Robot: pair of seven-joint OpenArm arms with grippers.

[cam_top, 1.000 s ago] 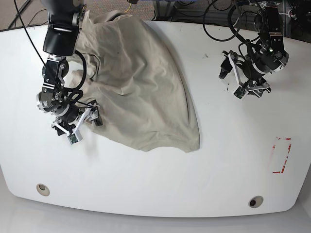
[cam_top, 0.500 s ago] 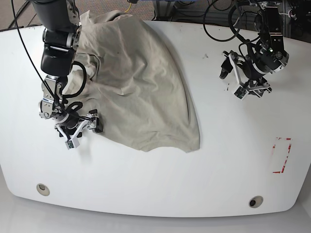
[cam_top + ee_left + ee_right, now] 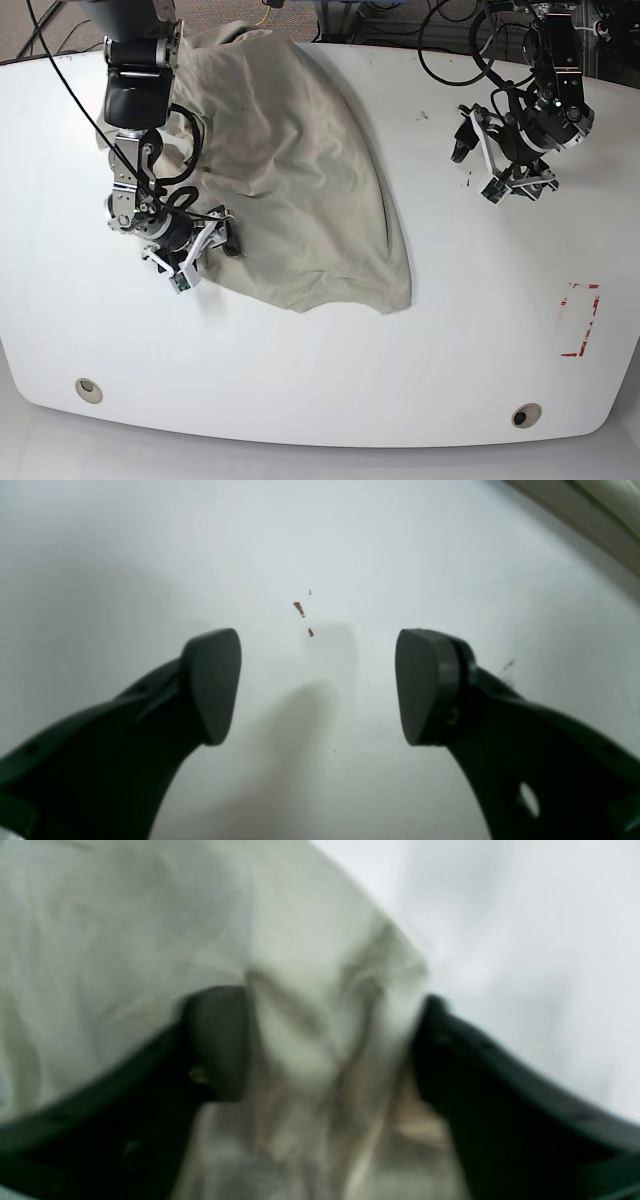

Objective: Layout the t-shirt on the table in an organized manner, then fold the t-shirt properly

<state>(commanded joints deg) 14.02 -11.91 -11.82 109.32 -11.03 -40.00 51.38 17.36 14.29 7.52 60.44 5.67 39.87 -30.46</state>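
In the left wrist view, the left gripper (image 3: 317, 687) gapes wide over the bare table (image 3: 125, 555). In the right wrist view, the right gripper (image 3: 332, 1042) straddles a bunched edge of the t-shirt (image 3: 125, 940), apparently not yet clamped. In the base view, the shirt lies crumpled on the table's far side beside the right arm, so layout looks barely started and folding remains.

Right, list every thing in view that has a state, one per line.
t-shirt: bunched and wrinkled, not spread flat, unfolded.
right hand: open, fingers straddling a fold at the shirt's edge.
left hand: open, empty, over bare table.
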